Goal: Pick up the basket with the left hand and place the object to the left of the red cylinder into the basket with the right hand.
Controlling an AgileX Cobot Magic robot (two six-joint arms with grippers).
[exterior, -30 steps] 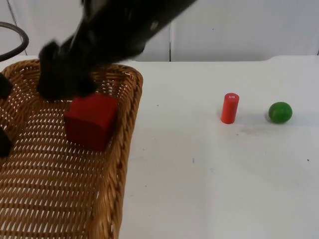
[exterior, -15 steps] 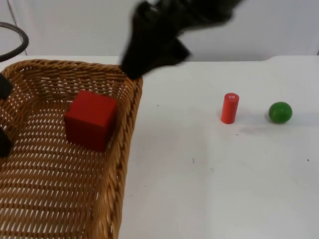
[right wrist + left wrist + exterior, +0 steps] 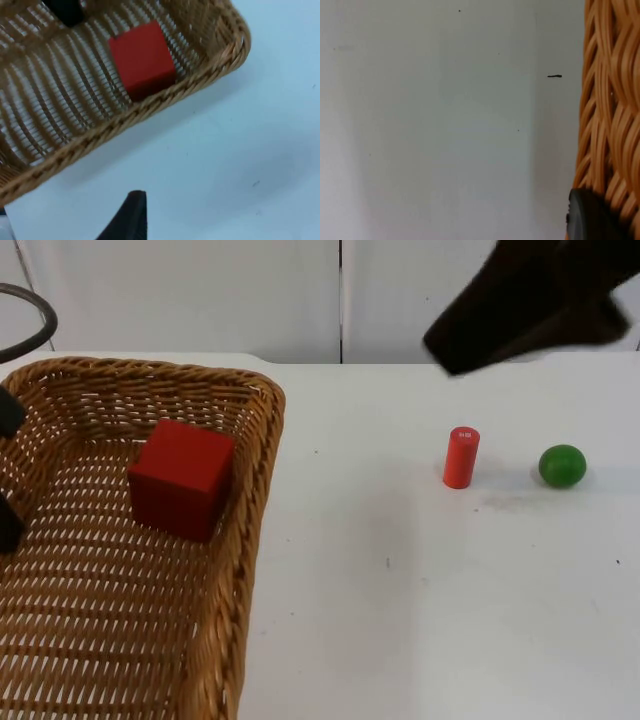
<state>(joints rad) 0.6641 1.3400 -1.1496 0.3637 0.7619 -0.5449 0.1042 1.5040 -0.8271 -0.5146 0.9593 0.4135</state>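
The wicker basket (image 3: 262,430) is at the left, raised off the table, with its shadow under it in the right wrist view. My left gripper (image 3: 8,470) is shut on the basket's left rim; the woven wall (image 3: 610,100) runs beside its black fingertip (image 3: 590,217). A red cube (image 3: 182,478) lies tilted inside the basket (image 3: 200,80), and the right wrist view looks down on the cube (image 3: 142,57). My right gripper (image 3: 480,335) is a dark blur high at the back right, above the red cylinder (image 3: 461,457), holding nothing.
A green ball (image 3: 562,466) rests right of the red cylinder. The white table (image 3: 400,590) stretches open between basket and cylinder. The grey partition wall (image 3: 200,300) closes the back.
The right arm has swung from above the basket across to the back right. The red cube stays in the basket. Basket and left gripper have not moved.
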